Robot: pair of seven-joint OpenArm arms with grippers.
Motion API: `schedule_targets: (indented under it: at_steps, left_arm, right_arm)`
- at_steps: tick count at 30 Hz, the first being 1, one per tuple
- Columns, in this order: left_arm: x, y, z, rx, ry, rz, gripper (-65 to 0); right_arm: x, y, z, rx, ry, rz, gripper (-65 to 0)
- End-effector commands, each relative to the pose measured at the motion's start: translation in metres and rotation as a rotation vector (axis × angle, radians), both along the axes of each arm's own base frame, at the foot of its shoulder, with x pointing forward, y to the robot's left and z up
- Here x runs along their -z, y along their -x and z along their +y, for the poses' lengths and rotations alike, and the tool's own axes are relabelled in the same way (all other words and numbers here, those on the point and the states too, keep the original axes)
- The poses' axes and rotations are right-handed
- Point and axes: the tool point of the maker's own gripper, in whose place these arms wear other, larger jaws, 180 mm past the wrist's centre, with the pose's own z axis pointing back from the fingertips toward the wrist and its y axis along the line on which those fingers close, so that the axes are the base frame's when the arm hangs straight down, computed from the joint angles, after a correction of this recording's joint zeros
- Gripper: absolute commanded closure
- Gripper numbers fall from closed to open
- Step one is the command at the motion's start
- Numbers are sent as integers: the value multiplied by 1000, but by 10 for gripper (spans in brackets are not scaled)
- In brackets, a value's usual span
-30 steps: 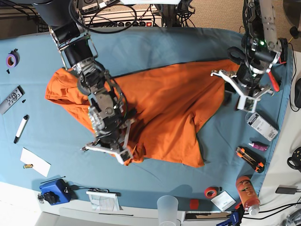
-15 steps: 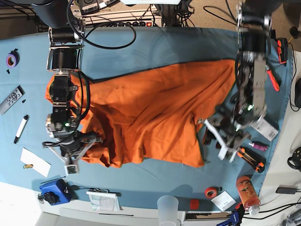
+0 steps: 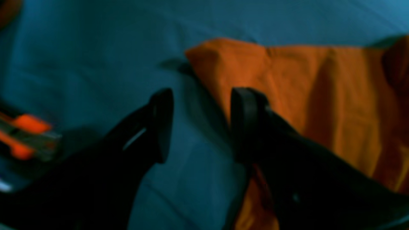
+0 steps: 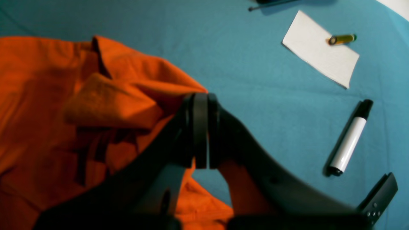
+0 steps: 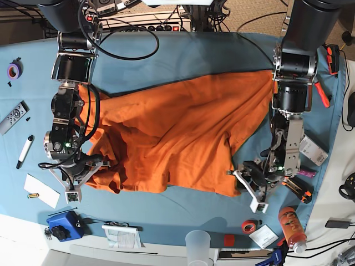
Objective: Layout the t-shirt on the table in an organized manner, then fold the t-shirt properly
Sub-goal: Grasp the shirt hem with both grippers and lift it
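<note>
In the left wrist view the left gripper (image 3: 199, 124) stood partly open and empty, one finger at the t-shirt (image 3: 319, 95) corner; it needed to straddle that hem before closing. In the right wrist view the right gripper (image 4: 200, 134) was clamped shut, apparently pinching orange cloth spread behind and beside it. In the base view the shirt lay rumpled between both claws on the table (image 5: 194, 55), so I judged pulling evenly outward best.

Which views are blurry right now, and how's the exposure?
Left wrist: soft all over, dark and underexposed; the fingers, shirt and the orange-handled tool are smeared. Right wrist: sharper, though the fingers are near-black; marker and paper read clearly. Base: sharp, evenly lit.
</note>
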Motion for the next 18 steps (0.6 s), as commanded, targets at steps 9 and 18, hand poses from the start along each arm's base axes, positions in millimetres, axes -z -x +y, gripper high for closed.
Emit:
schedule_targets:
  at_steps: [9, 18]
  left_arm:
    - [1, -15, -9, -28, 55, -36, -297]
    - [15, -11, -35, -16, 102, -24, -296]
  right_arm:
    - [-19, -7, -3, 3, 12, -40, 0]
    - [-17, -6, -4, 5, 12, -31, 0]
